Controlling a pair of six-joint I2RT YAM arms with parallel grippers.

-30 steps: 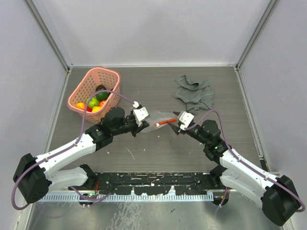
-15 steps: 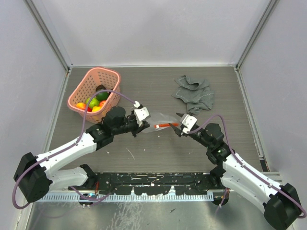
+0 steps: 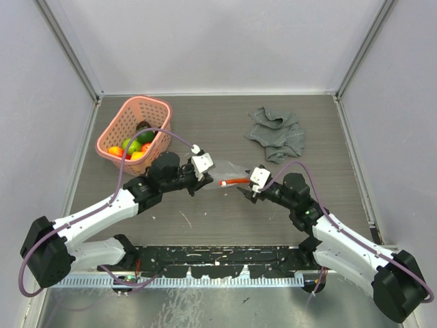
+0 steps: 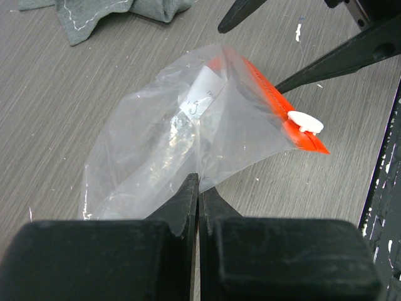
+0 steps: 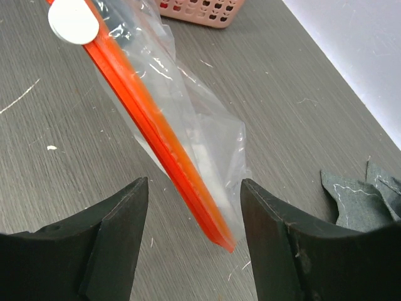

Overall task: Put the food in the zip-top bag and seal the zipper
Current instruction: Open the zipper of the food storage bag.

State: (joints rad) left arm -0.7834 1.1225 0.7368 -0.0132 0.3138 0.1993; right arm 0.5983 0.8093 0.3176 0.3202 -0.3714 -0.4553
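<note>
Zip-top bag (image 3: 229, 171): hung between the two claws at mid-tabletop (image 3: 205, 219), apparently lifted off it; no food visible inside, only a small white slip.

Zipper (image 5: 156, 132): long axis slanting across the right wrist view, from the white slider tab (image 5: 74, 20) at the far upper left down to a free end low in the middle; in the overhead view, running roughly from one claw towards the other.

Key relation: free end of the strip lying right in the gap of the right claw (image 5: 192, 183), with the slider at the opposite end, nearer the left arm. Mouth parted or closed: cannot tell.

Left claw (image 4: 198, 188): fingers pressed together, pinching the clear film at the edge away from the zipper.

Right claw: fingers spread wide on either side of the strip, gripping nothing, not seen touching it.

Nearer arm: right for the strip's end; left already anchoring the pouch.

Arm pose: both forearms reaching inward and low, wrists aimed at each other across the bag.

Food (image 3: 134, 145): piled in the pink basket (image 3: 157, 104) at the far left, well apart from the bag, nearer the left arm.

Likely next need: a hold on the strip's end, judging by the straddle.

Grey cloth (image 3: 276, 133): beyond the right claw, not involved.
</note>
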